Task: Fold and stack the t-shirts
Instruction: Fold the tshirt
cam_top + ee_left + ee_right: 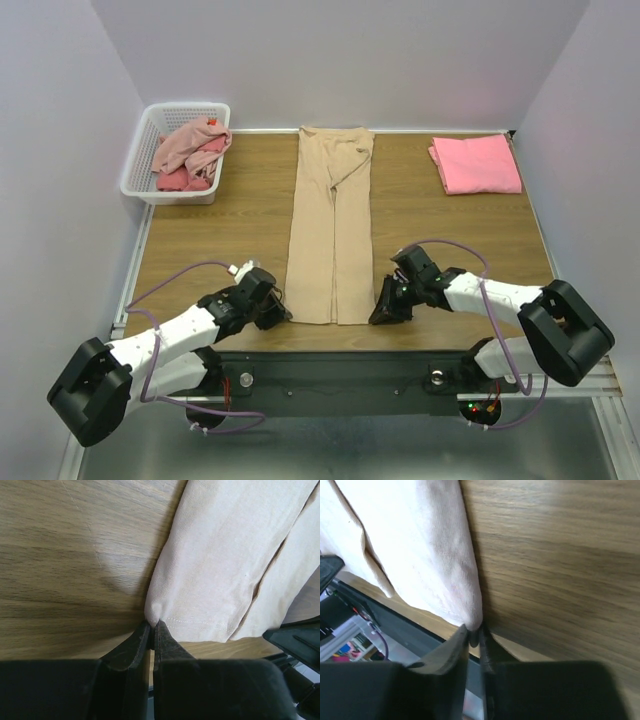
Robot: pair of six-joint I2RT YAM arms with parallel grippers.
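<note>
Centre of frame: beige trousers lie as a long folded strip. left gripper (pixel 153 629) and right gripper (pixel 476 634) each pinched closed on a bottom hem corner. Risk: bites look shallow, so cloth may slip on lifting and skew the fold.

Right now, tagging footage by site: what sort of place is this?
Likely a robot lab cell: plain white walls boxing a wood-grain tabletop, a white plastic lattice basket, two bolted arms.
</note>
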